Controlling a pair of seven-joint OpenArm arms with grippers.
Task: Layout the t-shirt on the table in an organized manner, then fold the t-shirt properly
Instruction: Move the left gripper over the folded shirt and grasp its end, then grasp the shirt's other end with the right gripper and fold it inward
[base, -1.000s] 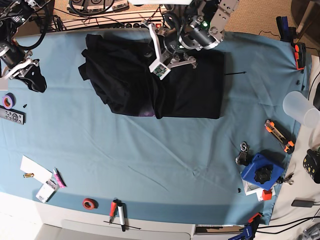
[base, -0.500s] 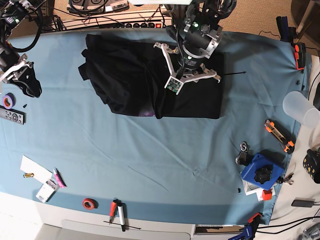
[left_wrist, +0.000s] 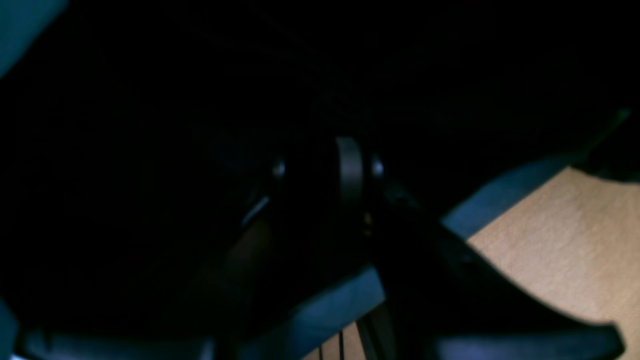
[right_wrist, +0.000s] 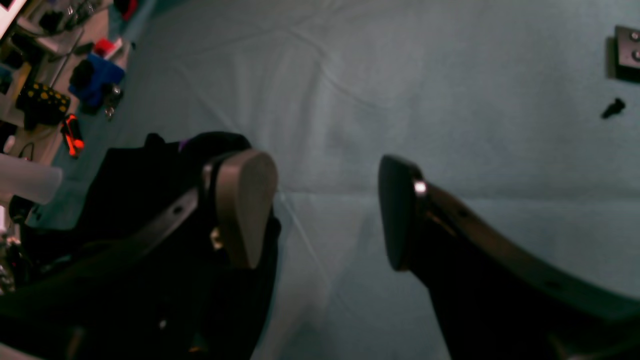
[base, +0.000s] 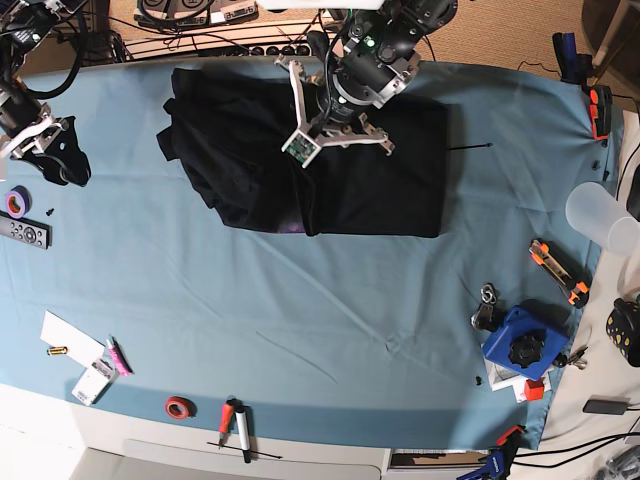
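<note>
- Currently the t-shirt (base: 300, 150) lies bunched at the far middle of the table (base: 300, 320), right half squarish, left half rumpled; I judge layout is not finished.
- My left gripper (base: 335, 125) sits over the shirt's upper middle; its wrist view is too dark, so I cannot tell whether it pinches cloth.
- My right gripper (right_wrist: 327, 210) hangs at the table's edge, jaws spread, nothing between them.
- Next: I bring it to the rumpled side, take a hem, pull flat.

T-shirt (base: 330, 170) on table (base: 300, 300), far side
</note>
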